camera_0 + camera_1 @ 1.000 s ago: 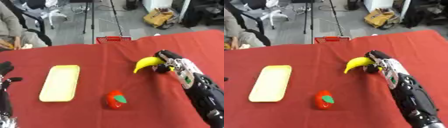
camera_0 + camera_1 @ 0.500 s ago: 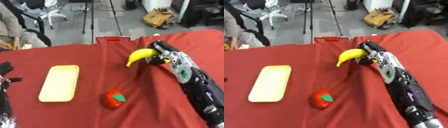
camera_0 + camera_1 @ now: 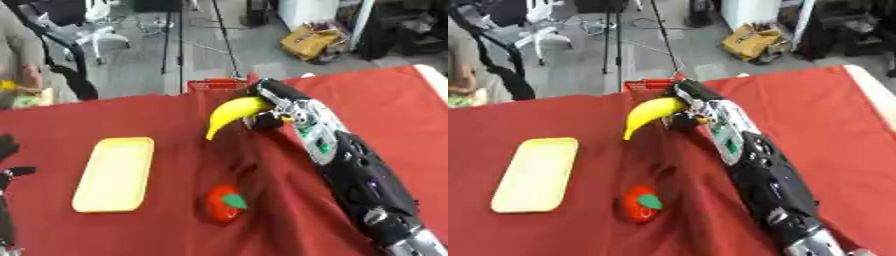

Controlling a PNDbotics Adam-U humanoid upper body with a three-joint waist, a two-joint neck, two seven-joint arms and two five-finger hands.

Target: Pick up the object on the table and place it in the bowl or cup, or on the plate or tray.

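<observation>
The banana (image 3: pixel 234 114) hung lifted above the red-covered counter (image 3: pixel 175 225), its stem end caught in the right hand (image 3: pixel 273 111), whose fingers were curled round it. It looked light and fairly stiff, its skin smooth and easily bruised, so a hold near the stem seemed sensible. The yellow tray (image 3: pixel 115 173) lay well apart to the left, a red apple-like fruit (image 3: pixel 225 202) nearer me than the banana. The left hand (image 3: pixel 9 159) rested at the left edge; I couldn't tell its fingers.
</observation>
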